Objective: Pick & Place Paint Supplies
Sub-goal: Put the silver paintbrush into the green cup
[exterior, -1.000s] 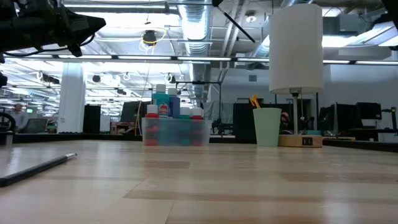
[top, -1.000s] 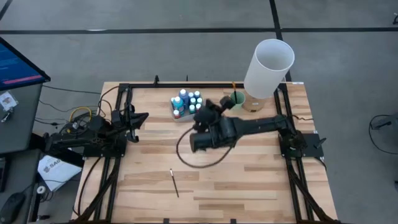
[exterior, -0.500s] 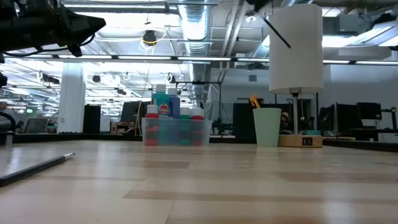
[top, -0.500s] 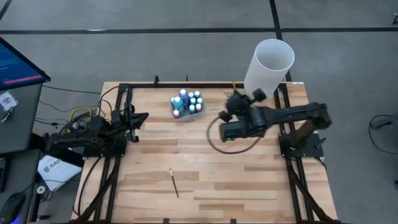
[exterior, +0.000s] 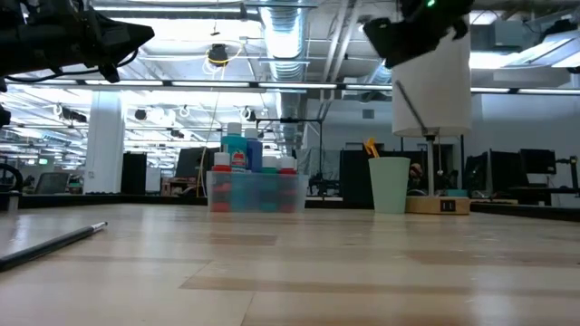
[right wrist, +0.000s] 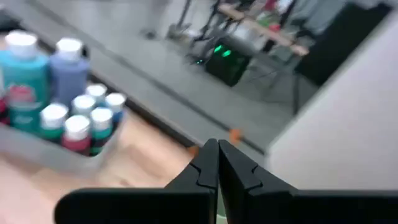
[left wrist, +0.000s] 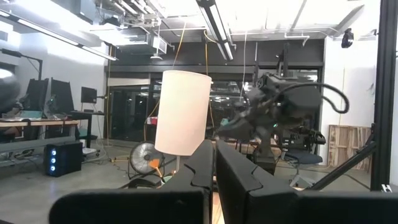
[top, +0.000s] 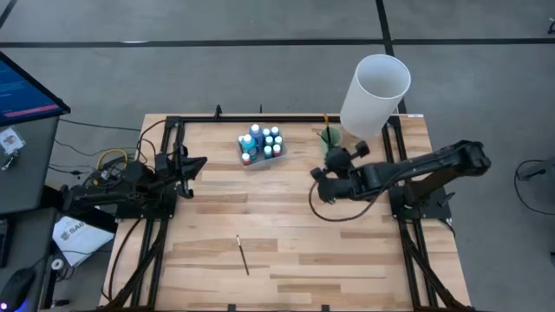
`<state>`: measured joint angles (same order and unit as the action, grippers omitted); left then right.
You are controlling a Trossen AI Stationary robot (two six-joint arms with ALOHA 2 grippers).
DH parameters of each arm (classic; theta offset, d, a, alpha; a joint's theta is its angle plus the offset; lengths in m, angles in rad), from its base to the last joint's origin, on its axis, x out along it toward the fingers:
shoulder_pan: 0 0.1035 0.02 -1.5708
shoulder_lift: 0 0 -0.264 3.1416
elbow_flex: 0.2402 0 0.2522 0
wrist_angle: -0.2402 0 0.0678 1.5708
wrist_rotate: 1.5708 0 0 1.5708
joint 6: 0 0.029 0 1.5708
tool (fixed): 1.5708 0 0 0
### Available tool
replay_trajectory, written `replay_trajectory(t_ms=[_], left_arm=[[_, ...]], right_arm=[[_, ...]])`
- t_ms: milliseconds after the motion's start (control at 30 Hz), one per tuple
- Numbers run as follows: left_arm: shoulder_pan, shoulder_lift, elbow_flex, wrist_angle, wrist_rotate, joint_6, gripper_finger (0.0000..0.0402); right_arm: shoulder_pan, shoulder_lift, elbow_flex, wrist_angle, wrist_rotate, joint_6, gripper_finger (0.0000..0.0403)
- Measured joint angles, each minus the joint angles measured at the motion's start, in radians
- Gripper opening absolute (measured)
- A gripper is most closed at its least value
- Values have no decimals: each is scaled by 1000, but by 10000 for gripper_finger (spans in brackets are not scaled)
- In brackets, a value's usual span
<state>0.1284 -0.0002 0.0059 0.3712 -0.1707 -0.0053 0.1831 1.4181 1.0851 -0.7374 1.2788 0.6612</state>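
Note:
My right gripper (top: 332, 161) hangs high over the table's far right, just near of the pale green cup (top: 330, 137). It is shut on a thin dark brush (exterior: 412, 109). The cup, with an orange brush tip (right wrist: 233, 134) in it, stands beside the tall white cylinder (top: 375, 87). Several small paint bottles stand in a clear bin (top: 261, 145). Another dark brush (top: 243, 255) lies flat on the table at the near middle. My left gripper (top: 199, 163) is shut and empty at the table's left side, above the table. My right gripper holds the thin brush by its upper end (exterior: 398, 83); the fingers' own bulk hides the place of contact. The brush hangs slanting below the gripper, lifted clear of the table, in front of the white cylinder in the low view.
The white cylinder (exterior: 431, 68) stands on a wooden base (exterior: 437, 205) right of the cup (exterior: 390, 184). The bottle bin (exterior: 256, 188) stands at the far middle. A black frame (top: 260, 119) rims the table. Bare wood lies across the middle and near right.
My right gripper has swept from beside the bottle bin toward the table's right, to just near of the cup, and come down into the low view. It stays shut, and the brush has gone with it, hanging slanted.

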Motion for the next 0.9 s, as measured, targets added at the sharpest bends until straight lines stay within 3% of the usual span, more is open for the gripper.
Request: replay_trajectory(t_ms=[100,233,300,367,667,900], left_arm=[[0,0,0,3,0,0,2],[0,0,0,4,0,0,2],[0,0,0,4,0,0,2],[0,0,0,5,0,0,2],[0,0,0,5,0,0,2],[0,0,0,5,0,0,2]], right_arm=[[-47,-8,-52,256,-122,-273,0],[-93,-35,-134,779,-294,-747,0],[-126,-52,-186,1030,-405,-884,0],[-158,-76,-249,1186,-439,-958,0],[-265,-74,-414,1513,-410,-1161,0],[-337,-73,-457,1520,-416,-1143,0]])
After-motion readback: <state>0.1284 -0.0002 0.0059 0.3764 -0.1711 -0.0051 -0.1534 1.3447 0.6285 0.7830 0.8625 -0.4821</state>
